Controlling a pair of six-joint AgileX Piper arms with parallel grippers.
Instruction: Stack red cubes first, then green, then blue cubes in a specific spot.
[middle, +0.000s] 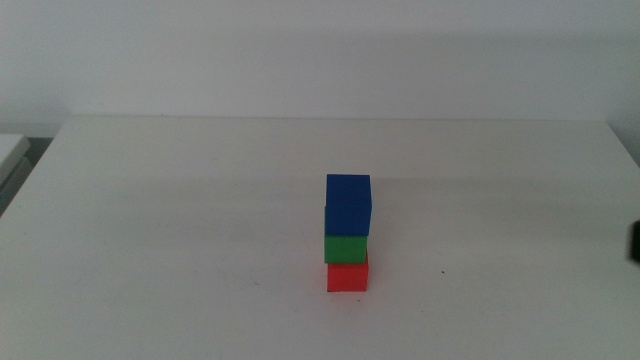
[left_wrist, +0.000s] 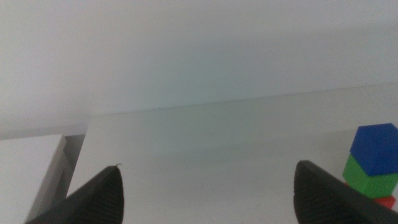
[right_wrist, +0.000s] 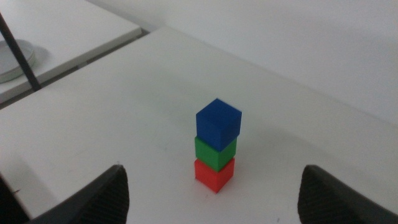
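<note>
The three cubes stand in one stack on the white tabletop (middle: 200, 230), a little right of centre. The red cube (middle: 347, 276) is at the bottom, the green cube (middle: 345, 248) is on it, and the blue cube (middle: 348, 204) is on top, slightly turned. The stack also shows in the right wrist view, red (right_wrist: 214, 175), green (right_wrist: 215, 154), blue (right_wrist: 218, 122). My right gripper (right_wrist: 214, 169) is open and empty, drawn back from the stack; a dark bit of it shows at the middle view's right edge (middle: 634, 240). My left gripper (left_wrist: 209, 167) is open and empty, well off to the stack's left.
A second white surface (right_wrist: 68, 37) adjoins the table on the left across a dark gap and carries a round grey dish (right_wrist: 15, 59) and a thin dark rod (right_wrist: 18, 53). A white wall (middle: 320, 50) rises behind the table's far edge.
</note>
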